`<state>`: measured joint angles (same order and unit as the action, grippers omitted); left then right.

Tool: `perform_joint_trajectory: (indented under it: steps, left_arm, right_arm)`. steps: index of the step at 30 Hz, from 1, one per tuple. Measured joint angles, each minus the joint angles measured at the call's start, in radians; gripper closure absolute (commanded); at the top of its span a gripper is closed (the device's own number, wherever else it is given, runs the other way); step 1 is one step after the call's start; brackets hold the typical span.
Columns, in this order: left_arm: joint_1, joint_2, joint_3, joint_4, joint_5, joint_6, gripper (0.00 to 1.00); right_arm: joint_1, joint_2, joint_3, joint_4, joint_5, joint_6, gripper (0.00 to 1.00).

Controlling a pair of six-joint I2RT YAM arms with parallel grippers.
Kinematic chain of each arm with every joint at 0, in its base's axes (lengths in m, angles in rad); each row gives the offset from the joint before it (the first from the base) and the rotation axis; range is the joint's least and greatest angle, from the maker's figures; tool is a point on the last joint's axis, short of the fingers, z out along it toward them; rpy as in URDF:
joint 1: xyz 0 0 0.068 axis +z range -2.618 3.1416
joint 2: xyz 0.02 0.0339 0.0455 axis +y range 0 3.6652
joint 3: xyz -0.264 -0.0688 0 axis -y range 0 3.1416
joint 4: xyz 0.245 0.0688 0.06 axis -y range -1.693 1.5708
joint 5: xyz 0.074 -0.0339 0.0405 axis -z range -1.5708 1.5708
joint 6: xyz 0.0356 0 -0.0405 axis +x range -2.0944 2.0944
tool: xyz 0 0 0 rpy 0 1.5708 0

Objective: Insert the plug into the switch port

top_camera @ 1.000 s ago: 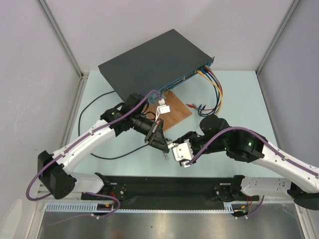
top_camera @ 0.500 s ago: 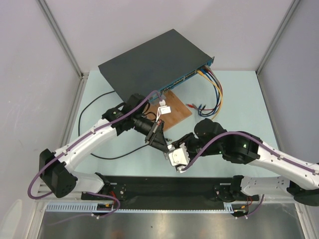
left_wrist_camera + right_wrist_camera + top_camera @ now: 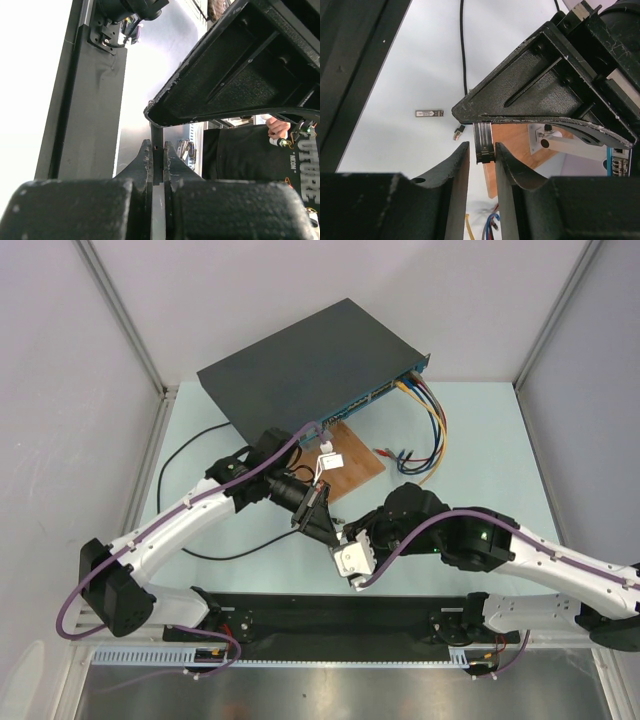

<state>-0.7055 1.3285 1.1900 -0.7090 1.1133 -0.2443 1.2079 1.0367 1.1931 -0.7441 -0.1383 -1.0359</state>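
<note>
Left hand [image 3: 157,152] is clamped on a small ridged silver piece [image 3: 484,136]. Right hand [image 3: 482,146] stands narrow around that piece, with a slit on one side. The plug [image 3: 458,132] lies loose on the bench [image 3: 480,440], well apart from the switch ports [image 3: 375,392] toward the far edge.

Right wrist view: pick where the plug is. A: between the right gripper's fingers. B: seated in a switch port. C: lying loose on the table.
C: the plug lies on the table at the end of its black cable; the right gripper flanks a silver stick instead.
</note>
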Motion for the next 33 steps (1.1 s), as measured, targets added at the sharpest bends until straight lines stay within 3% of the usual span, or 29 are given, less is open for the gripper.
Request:
perform_joint_trajectory:
  steps: [3,5,6,7,8,9,11,16,17,21,25,33]
  left_arm:
    - [0.000,0.001,0.000,0.000,0.000,-0.001,1.00]
    - [0.000,0.001,0.000,0.000,0.000,0.000,0.97]
    - [0.000,0.002,0.000,0.000,0.000,-0.001,0.90]
    - [0.000,0.002,0.000,0.002,0.000,-0.001,0.82]
    - [0.000,0.002,0.000,0.004,-0.003,0.002,0.63]
    - [0.001,0.002,0.001,0.006,-0.006,0.005,0.55]
    - [0.008,0.002,0.014,0.007,-0.012,0.010,0.43]
    - [0.089,0.003,0.149,0.028,-0.042,0.020,0.30]
    - [0.126,0.003,0.184,0.048,-0.051,0.017,0.23]
    - [0.299,-0.004,0.283,0.189,-0.099,-0.032,0.16]
    - [0.489,-0.031,0.289,0.356,-0.151,-0.162,0.13]
    - [0.879,-0.136,0.126,0.555,-0.272,-0.370,0.10]
  right_arm:
    - [0.001,0.000,-0.002,0.008,0.010,-0.005,0.80]
    - [0.001,0.000,-0.002,0.009,0.014,-0.011,0.94]
    - [0.002,0.000,-0.002,0.009,0.016,-0.014,1.00]
    - [0.002,0.000,-0.002,0.008,0.018,-0.014,1.00]
    - [0.003,0.000,-0.004,0.009,0.022,-0.012,1.00]
    - [0.003,0.000,-0.006,0.010,0.026,-0.011,1.00]
    - [0.003,0.000,-0.017,0.015,0.034,-0.005,1.00]
    - [-0.049,-0.003,-0.058,0.019,0.036,0.049,1.00]
    - [-0.076,-0.003,-0.063,0.019,0.032,0.071,1.00]
    - [-0.217,0.008,-0.053,0.023,-0.005,0.177,1.00]
    - [-0.361,0.060,0.002,0.023,-0.067,0.307,1.00]
    - [-0.587,0.174,0.151,0.026,-0.171,0.575,1.00]
